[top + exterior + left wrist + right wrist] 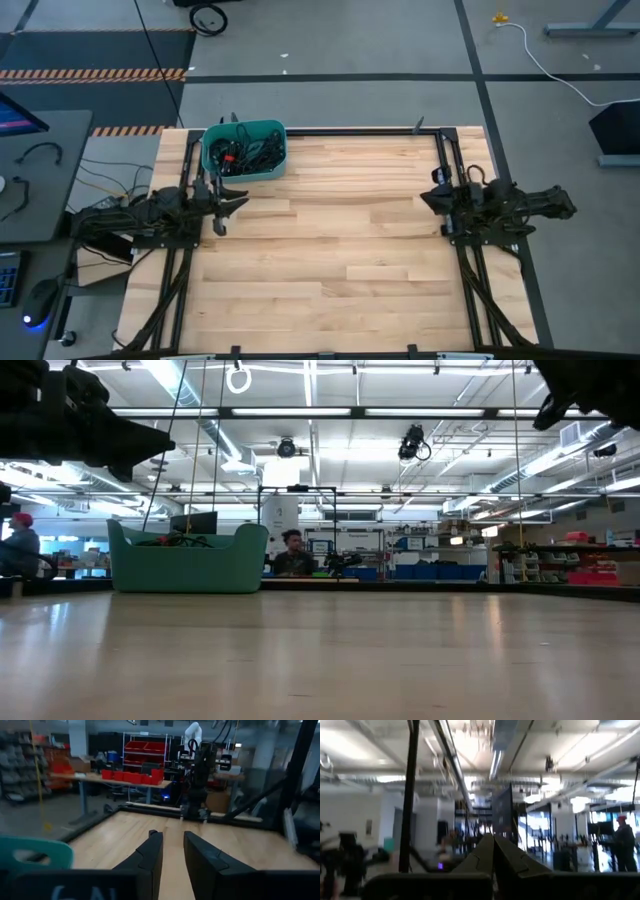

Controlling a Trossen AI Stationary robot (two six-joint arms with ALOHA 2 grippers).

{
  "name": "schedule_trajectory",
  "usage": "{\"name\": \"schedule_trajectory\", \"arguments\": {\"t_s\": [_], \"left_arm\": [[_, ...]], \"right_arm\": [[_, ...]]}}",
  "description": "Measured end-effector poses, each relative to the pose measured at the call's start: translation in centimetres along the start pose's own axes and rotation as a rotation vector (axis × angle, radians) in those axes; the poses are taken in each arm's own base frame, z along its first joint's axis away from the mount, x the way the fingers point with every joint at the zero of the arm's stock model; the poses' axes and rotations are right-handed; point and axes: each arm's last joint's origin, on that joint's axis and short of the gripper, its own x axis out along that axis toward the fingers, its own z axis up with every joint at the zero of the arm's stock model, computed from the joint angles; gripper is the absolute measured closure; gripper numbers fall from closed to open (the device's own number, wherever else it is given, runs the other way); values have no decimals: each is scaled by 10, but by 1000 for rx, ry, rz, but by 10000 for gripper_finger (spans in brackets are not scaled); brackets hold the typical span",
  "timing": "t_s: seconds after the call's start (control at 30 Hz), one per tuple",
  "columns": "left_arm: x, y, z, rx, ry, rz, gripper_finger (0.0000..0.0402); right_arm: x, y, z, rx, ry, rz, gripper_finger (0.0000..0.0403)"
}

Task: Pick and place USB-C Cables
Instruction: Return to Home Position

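Teal plastic forms the bin point(283, 150), which stands at one far corner of the wooden table point(340, 250). All the cables point(240, 152) that can be seen lie inside it, a tangled black heap with one red tie. In the low view they just top the bin's rim point(180, 541). No cable shows on the wood outside the bin in the high view, so the gathering looks done, and that would explain why both arms sit pulled in at their own sides rather than reaching over anything. The left tool point(232, 205) hovers just beside the bin, on the side toward the table's middle and clear of its wall. Its fingers point(150, 855) are parted by a narrow gap with only bare wood showing through, so it holds nothing and touches nothing. The right tool point(428, 197) is well apart from the bin, across the width of the table, and it points back toward the bin's side. In its own wrist view the fingers point(481, 851) meet with nothing between them, closed on air. Judging by these poses, neither tool is placed to grip. The left one is the nearer to the bin, should a cable need settling.
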Motion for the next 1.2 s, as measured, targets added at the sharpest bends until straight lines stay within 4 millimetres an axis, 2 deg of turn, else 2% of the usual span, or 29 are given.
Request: {"name": "schedule_trajectory", "arguments": {"t_s": [0.23, 0.5, 1.2], "left_arm": [[0, 1, -4, 211, 42, 6, 318], [0, 1, -4, 233, 41, 4, 311], [0, 1, -2, 228, 18, 6, 316]], "right_arm": [[-3, 2, -24, 7, 255, 10, 391], [-12, 3, -47, 94, 510, 5, 391], [-12, 3, -47, 130, 510, 4, 391]]}}
